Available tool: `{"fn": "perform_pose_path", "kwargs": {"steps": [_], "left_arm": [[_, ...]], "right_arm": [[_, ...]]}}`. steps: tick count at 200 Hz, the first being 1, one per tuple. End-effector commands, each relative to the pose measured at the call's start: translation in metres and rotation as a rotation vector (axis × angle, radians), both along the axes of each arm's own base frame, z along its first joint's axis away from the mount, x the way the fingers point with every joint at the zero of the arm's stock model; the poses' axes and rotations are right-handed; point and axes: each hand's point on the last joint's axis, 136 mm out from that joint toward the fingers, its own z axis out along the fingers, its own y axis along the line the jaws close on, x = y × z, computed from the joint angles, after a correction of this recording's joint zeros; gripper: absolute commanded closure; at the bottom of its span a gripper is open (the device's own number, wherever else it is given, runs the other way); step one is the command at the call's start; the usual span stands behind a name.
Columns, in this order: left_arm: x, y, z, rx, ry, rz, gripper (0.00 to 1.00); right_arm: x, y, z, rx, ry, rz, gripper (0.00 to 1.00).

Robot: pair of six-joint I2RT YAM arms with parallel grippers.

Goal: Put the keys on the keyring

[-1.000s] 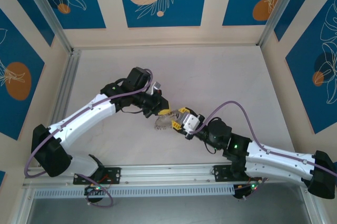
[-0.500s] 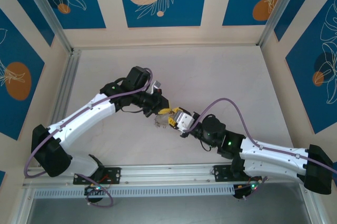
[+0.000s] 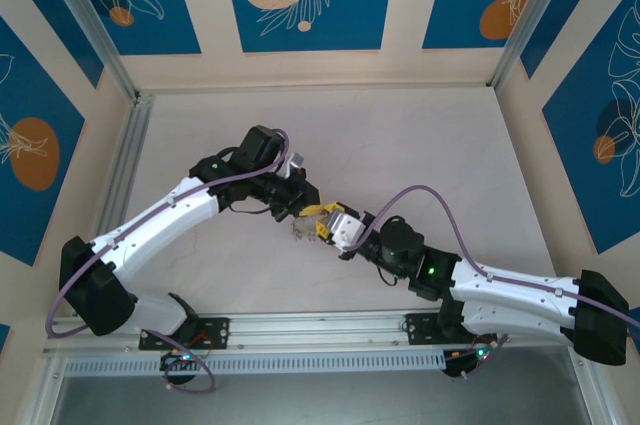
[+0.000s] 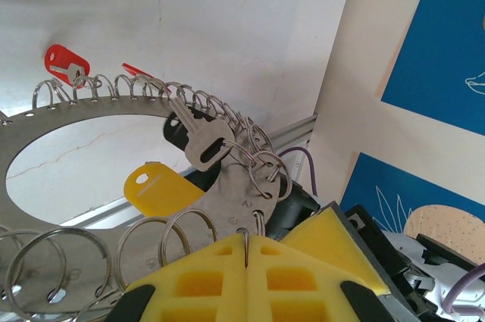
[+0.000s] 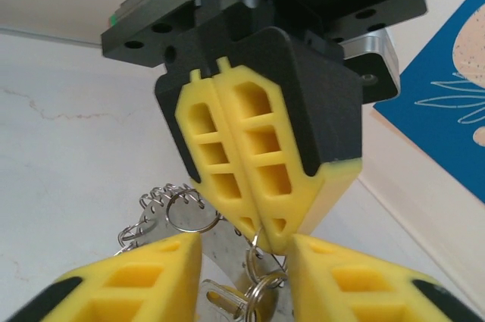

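My left fingers are pressed together on the rim of the keyring, pinching its flat plate and holding it above the table, about midway between my 2 arms. My right fingers stand spread, 1 on either side of that same edge. Whether they touch a loop I cannot tell, the view being so close. The keyring is a thin, stiff metal plate, light but smooth enough to pivot in a pinch, so I judge the flat face just inside the rim is the place to hold it, as my left does. The loops round its rim are springy wire, small and fiddly, and I expect them to swing at a nudge. They are the holders here: 1 carries a silver key, 1 further round carries a red tag, and a yellow tag shows through the hole. Several loops beside my left fingers hang bare. Each key is tiny and light, best nipped by the head.
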Motion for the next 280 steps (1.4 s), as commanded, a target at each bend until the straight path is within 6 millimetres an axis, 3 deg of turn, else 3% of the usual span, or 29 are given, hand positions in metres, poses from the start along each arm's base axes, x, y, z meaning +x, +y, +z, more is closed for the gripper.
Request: {"fn": "perform_pose_path", "kwargs": {"steps": [1, 118, 219, 280], "left_arm": [[-0.001, -0.006, 0.026, -0.066, -0.024, -0.015, 1.0], [-0.002, -0.01, 0.031, -0.07, -0.03, -0.023, 1.0], [-0.003, -0.014, 0.037, -0.081, -0.033, -0.032, 1.0], [-0.001, -0.015, 0.038, -0.088, -0.043, -0.031, 1.0]], "right_arm": [[0.003, -0.005, 0.009, 0.022, -0.022, -0.027, 0.63], [0.01, -0.009, 0.009, 0.016, -0.055, -0.06, 0.76], [0.027, -0.009, 0.013, -0.011, -0.107, -0.131, 0.96], [0.016, -0.016, 0.026, 0.028, -0.105, -0.093, 1.0]]}}
